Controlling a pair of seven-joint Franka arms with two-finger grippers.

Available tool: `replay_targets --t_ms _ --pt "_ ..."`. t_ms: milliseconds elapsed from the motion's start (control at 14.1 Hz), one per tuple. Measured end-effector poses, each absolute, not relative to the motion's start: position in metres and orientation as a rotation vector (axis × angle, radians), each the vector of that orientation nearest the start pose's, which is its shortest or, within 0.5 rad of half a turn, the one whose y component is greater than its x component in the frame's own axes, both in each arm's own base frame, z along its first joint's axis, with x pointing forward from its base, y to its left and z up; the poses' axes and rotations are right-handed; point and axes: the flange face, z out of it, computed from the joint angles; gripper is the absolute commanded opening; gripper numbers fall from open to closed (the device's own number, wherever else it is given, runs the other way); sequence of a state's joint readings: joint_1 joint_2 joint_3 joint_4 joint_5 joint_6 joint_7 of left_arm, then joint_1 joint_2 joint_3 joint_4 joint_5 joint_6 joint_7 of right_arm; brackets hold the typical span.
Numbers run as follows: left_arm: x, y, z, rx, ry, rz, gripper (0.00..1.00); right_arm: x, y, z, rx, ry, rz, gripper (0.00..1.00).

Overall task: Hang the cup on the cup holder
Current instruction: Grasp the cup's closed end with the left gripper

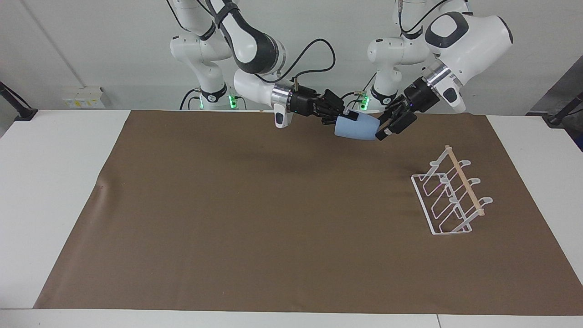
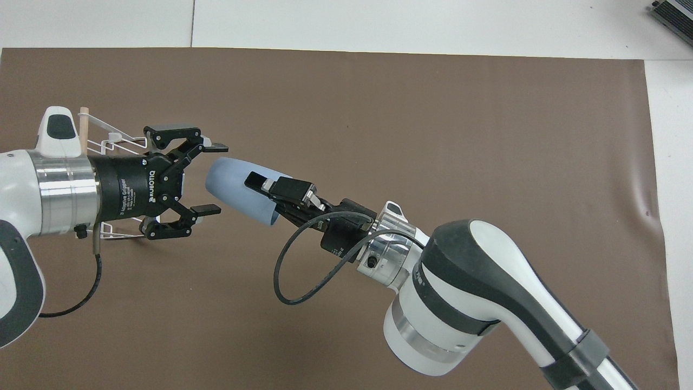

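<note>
The light-blue cup hangs sideways in the air over the brown mat's edge nearest the robots. My right gripper is shut on its rim, one finger outside and one inside. My left gripper is open at the cup's base end, its fingertips standing on either side of the base. The white wire cup holder with its wooden rod stands on the mat toward the left arm's end. In the overhead view the left gripper's body hides much of it.
A brown mat covers most of the white table. A grey device lies at the table's corner farthest from the robots, toward the right arm's end. A black cable loops from the right wrist.
</note>
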State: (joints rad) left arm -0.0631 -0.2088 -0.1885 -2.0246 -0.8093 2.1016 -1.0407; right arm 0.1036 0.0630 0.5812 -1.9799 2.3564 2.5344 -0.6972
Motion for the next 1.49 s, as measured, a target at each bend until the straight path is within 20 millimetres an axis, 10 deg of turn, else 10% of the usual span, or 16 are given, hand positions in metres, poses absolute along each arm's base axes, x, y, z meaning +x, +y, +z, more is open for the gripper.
replay_targets --t_ms 853,996,1138,1493 --pt "0.498 -0.18 0.576 2.098 1.149 -0.208 0.97 0.473 0.369 0.478 -1.474 0.533 -0.199 0.0" --pt "0.498 -0.181 0.576 2.107 1.131 -0.2 0.76 0.473 0.369 0.478 -1.474 0.533 -0.199 0.0" --pt "0.497 -0.183 0.575 2.117 1.116 -0.197 0.0 0.473 0.368 0.477 -1.475 0.534 -0.2 0.0" --pt "0.497 -0.187 0.57 2.122 1.109 -0.176 0.0 0.473 0.367 0.475 -1.489 0.551 -0.207 0.0"
